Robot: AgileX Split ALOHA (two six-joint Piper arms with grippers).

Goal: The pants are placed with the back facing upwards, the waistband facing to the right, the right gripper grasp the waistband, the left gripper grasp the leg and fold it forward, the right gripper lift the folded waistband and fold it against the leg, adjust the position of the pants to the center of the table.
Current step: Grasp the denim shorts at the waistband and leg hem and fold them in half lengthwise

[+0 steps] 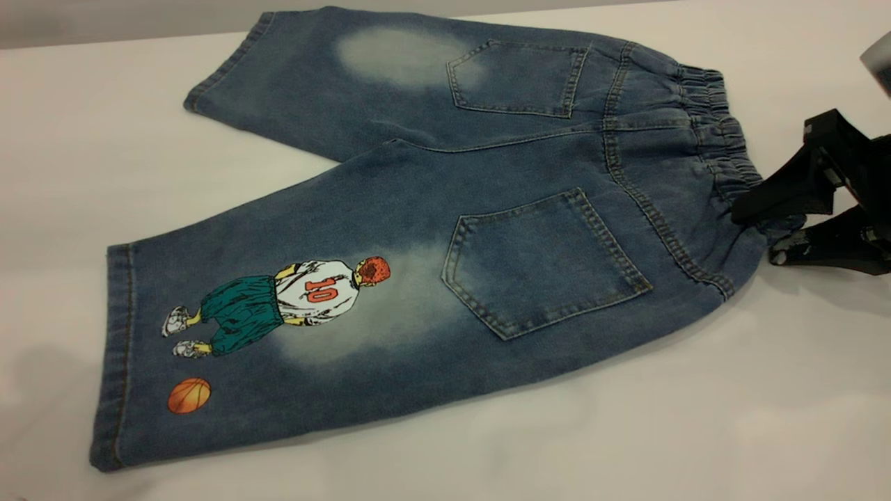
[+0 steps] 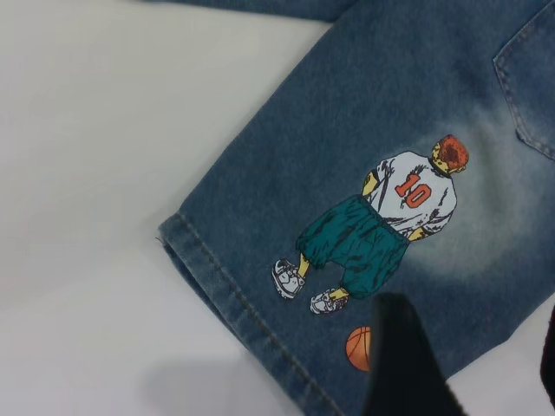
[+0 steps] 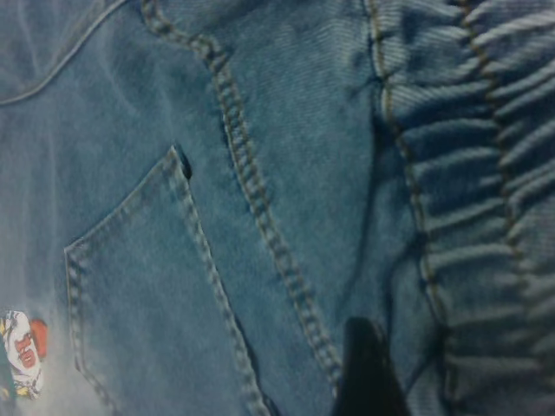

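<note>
The pants [image 1: 445,229] lie flat on the white counter [image 1: 696,431], back side up, both back pockets showing. The waistband [image 1: 720,139] faces right and the two legs splay toward the left. This places each grasp zone on the side of the arm that is to take it.

The right gripper [image 1: 773,226] sits at the near end of the waistband. Its upper black finger lies over the gathered elastic and the lower finger rests at counter level beside the corner, with denim between the two. The fingers are partly closed around the band corner. Whether they have clamped firmly cannot be told. Judged from this, a hold at the near corner lets that edge travel with the fold.

The left gripper [image 2: 468,373] is out of sight in the exterior view. In the left wrist view it hangs over the leg [image 1: 230,327], near the printed ball [image 1: 188,395] and the near edge. One dark finger [image 2: 403,364] shows over the denim. The finger spacing cannot be told, and no cloth appears lifted.

Judged stage: grasps being set, no fold begun.
</note>
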